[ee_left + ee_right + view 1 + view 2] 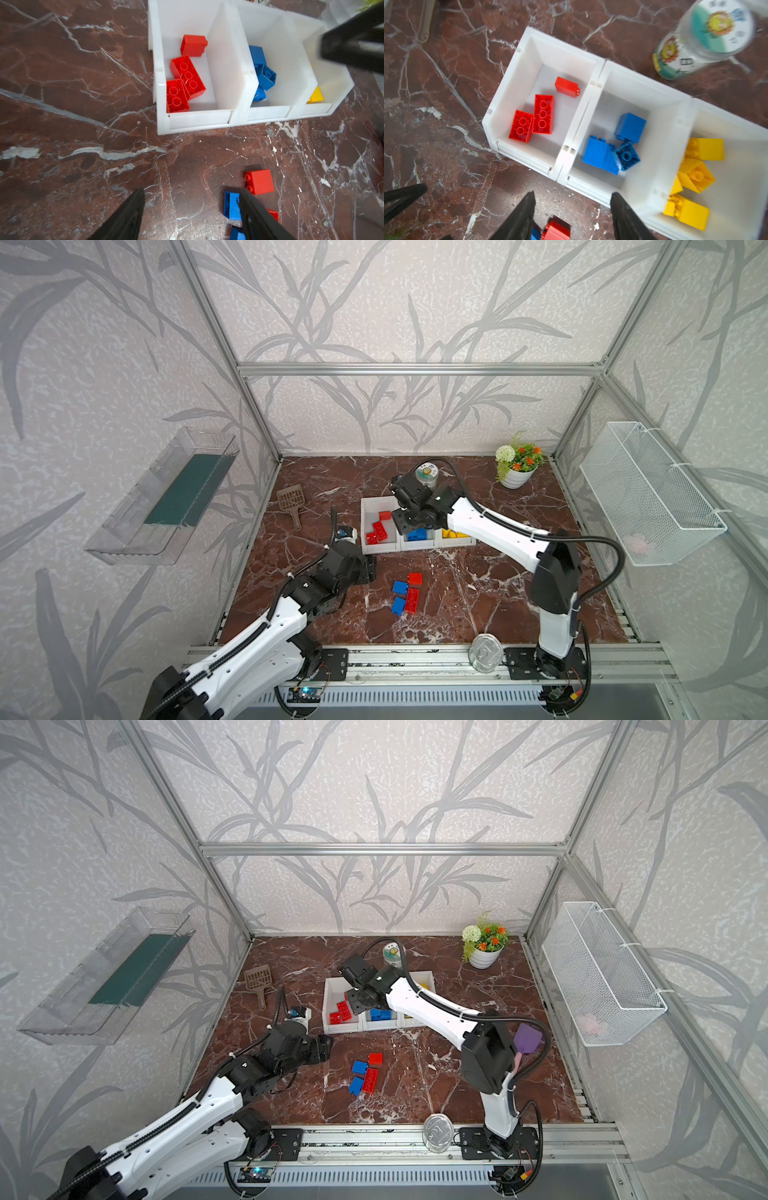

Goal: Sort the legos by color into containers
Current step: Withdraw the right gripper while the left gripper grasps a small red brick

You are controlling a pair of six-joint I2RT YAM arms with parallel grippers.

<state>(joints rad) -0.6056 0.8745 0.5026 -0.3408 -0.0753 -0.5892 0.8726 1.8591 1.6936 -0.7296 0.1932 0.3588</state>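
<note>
Containers [380, 548], three white bins joined in a row on the bench [478, 605]: red legos [379, 529], blue legos [417, 534] and yellow legos [455, 534] are lying one colour to a bin, while four loose legos [406, 593], two red and two blue, are waiting just in front. Right fingers [525, 212] are hanging released and empty above the row's front edge. Left fingers [133, 209] are hovering spread and empty beside the loose cluster, probably lining up a pick. The right arm [490, 526] is covering part of the yellow bin in both top views, so its count is staying uncertain.
</note>
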